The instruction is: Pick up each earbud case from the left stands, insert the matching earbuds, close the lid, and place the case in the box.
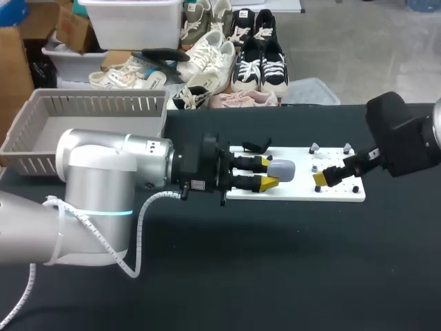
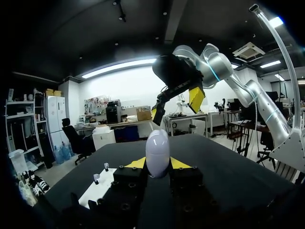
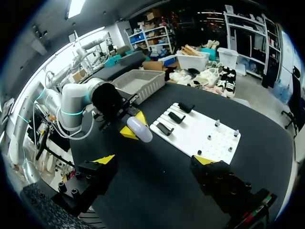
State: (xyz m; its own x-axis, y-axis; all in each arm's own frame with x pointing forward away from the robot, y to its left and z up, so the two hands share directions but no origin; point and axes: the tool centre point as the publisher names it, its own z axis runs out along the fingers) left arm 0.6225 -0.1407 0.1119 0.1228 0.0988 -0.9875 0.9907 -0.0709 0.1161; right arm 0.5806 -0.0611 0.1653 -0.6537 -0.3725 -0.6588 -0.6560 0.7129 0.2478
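Currently the earbud case [image 1: 282, 169], a grey-white pill shape with no lid gap showing, sits between the left gripper [image 1: 269, 172] fingers. Both yellow tips press it from two sides, so the fingers are closed onto it, with most of the case sticking out past the tips. In the left wrist view the case [image 2: 157, 153] stands upright between the tips of the left gripper [image 2: 157, 164]. It is held off the surface, over the white board [image 1: 296, 190] that lies under the fingers.

Just beside the left fingers, on the board end nearest them, are the black stands [image 1: 256, 145]. Ahead of those fingers, past the case, small pegs [image 1: 315, 147] stick up from the board. The right gripper [image 1: 331, 172] hangs over that far end. Its fingers are spread wide with nothing between them, as the right wrist view shows [image 3: 155, 160]. There the case [image 3: 139, 129] and the left gripper [image 3: 134, 125] lie ahead of the right fingers, apart from them, with the board [image 3: 200, 129] ahead as well.

Behind the left arm, well away from both sets of fingers, a grey slatted box [image 1: 89, 103] sits at the edge of the black counter [image 1: 275, 262].
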